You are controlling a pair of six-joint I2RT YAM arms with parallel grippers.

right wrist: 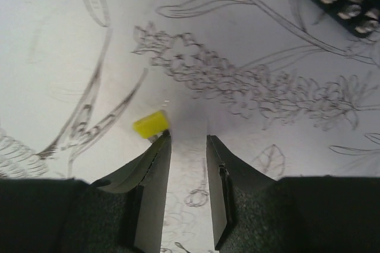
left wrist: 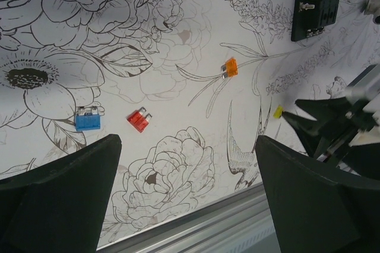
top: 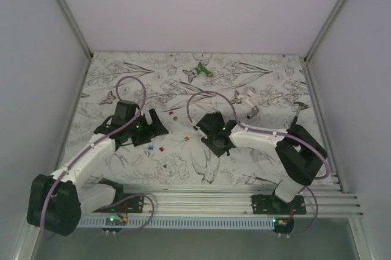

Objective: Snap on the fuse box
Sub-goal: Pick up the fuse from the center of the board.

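Black left gripper (left wrist: 187, 146), far left: jaws spread wide with nothing between them, hanging over the printed cloth (left wrist: 178, 27).

Loose on the cloth, in order: blue fuse (left wrist: 87, 120), red fuse (left wrist: 138, 121), orange fuse (left wrist: 230, 67), yellow fuse (right wrist: 151, 125).

Right gripper (right wrist: 187, 143): jaws parted by a narrow slit only, holding nothing. The yellow fuse sits just outside one fingertip. Touching or not, cannot tell.

Fuse box (left wrist: 316, 3): upper right in the left wrist view. It lies flat on the cloth beyond the orange fuse, apart from both grippers.

Risks, as judged:
- Any sideways move of the right gripper would likely shove the yellow fuse, possibly against or under the box.
- The slit looks too narrow to take the box, so the jaws must widen first.
- Unbraced, the flat box could skate on the cloth when pressed, leaving the snap half-seated.

Count:
- one fuse box
- four loose fuses, one of each colour
- two more specks in the top view, too small to name
- one green toy (top: 201, 69)
- one white part (top: 247, 97)
- two grippers
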